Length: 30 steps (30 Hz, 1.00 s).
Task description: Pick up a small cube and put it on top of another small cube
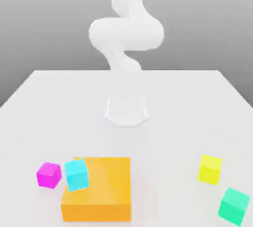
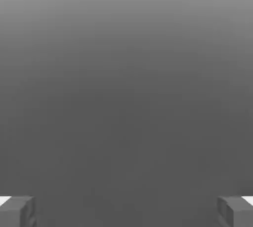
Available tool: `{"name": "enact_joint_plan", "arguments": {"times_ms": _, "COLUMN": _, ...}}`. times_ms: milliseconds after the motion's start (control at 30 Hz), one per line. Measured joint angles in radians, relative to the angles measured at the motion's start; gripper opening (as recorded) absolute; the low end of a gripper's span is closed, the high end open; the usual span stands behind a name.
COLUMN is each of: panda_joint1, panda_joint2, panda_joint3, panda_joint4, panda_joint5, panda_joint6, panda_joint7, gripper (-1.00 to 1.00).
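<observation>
**Open and empty, with a crowded pick ahead**

The biggest danger is on the broad white table (image 1: 163, 142): I judge that my arm (image 1: 127, 33) has a long reach to make, and a path cut too low could rake the cubes out of place. Next in size is the orange block (image 1: 106, 181). The magenta cube (image 1: 48, 175), the one I am to lift, lies on the table just beside it, towards the exterior view's left. If I come down off-centre, a finger could land on the block's edge or shove the magenta cube away. The cyan cube (image 1: 76, 174) seems perched at that same edge of the block; a brush from me could tip it off. The magenta cube is also turned askew, so closing without matching its faces could pinch a corner and twist it. The yellow cube (image 1: 210, 170) and green cube (image 1: 233, 206) lie well apart, and I could choose the wrong base, since the task names none.

My gripper (image 2: 126, 212) is spread wide, with nothing held between its fingers.

The cyan cube hides part of the block's side edge, and I can't tell how far it overhangs. My white arm melts into the pale table around its base. My fingers are cut off by the hand view's border.
</observation>
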Motion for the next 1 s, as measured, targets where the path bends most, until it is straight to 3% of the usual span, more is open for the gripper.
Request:
{"name": "enact_joint_plan", "arguments": {"times_ms": 400, "panda_joint1": -0.269, "panda_joint2": 0.389, "panda_joint3": 0.034, "panda_joint4": -0.165, "panda_joint5": -0.004, "panda_joint6": 0.217, "panda_joint7": 0.526, "gripper": 0.00}}
{"name": "enact_joint_plan", "arguments": {"times_ms": 800, "panda_joint1": -0.447, "panda_joint2": 0.772, "panda_joint3": -0.034, "panda_joint4": -0.328, "panda_joint5": -0.009, "panda_joint6": 0.431, "panda_joint7": 1.045, "gripper": 0.00}}
{"name": "enact_joint_plan", "arguments": {"times_ms": 1000, "panda_joint1": -0.460, "panda_joint2": 0.981, "panda_joint3": -0.037, "panda_joint4": -0.330, "panda_joint5": 0.033, "panda_joint6": 0.582, "panda_joint7": 1.108, "gripper": 0.00}}
